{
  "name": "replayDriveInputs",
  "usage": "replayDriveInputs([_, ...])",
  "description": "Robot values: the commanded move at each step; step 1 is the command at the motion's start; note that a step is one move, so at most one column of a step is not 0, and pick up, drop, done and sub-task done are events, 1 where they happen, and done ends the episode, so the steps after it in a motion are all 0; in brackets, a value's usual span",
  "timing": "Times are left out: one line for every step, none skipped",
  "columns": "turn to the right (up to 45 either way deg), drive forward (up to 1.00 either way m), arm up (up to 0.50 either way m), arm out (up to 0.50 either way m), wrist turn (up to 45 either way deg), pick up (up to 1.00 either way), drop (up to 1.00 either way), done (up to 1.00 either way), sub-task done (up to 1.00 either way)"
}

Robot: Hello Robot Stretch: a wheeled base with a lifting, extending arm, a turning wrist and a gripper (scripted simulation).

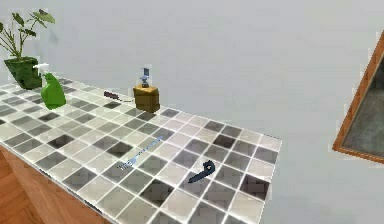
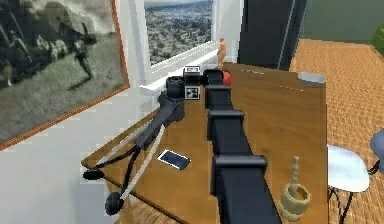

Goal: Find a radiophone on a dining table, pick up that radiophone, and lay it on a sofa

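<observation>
Possibly radiophone [image 2: 174, 159]: small flat slab lying on dining table [image 2: 290, 110].
Handling: judged light, stiff, slick.
Hold: across long edges.
Gripper [image 2: 103, 190]: jaw state cannot be told.

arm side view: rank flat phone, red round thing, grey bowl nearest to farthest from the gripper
1. flat phone, on the table just right of the gripper
2. red round thing, far end of the table
3. grey bowl, far right corner

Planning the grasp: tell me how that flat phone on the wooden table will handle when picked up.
The phone looks thin and rigid, so probably stiff and light. It lies flat on the table, so it likely won't roll or tip, but may slide.
</observation>
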Motion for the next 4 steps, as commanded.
replayDriveInputs([0.0, 0.0, 0.0, 0.0, 45.0, 0.0, 0.0, 0.0, 0.0])
replayDriveInputs([0.0, 0.0, 0.0, 0.0, 45.0, 0.0, 0.0, 0.0, 0.0])
replayDriveInputs([0.0, 0.0, 0.0, 0.0, 42.0, 0.0, 0.0, 0.0, 0.0])
replayDriveInputs([0.0, 0.0, -0.3, 0.0, 0.0, 0.0, 0.0, 0.0, 0.0])
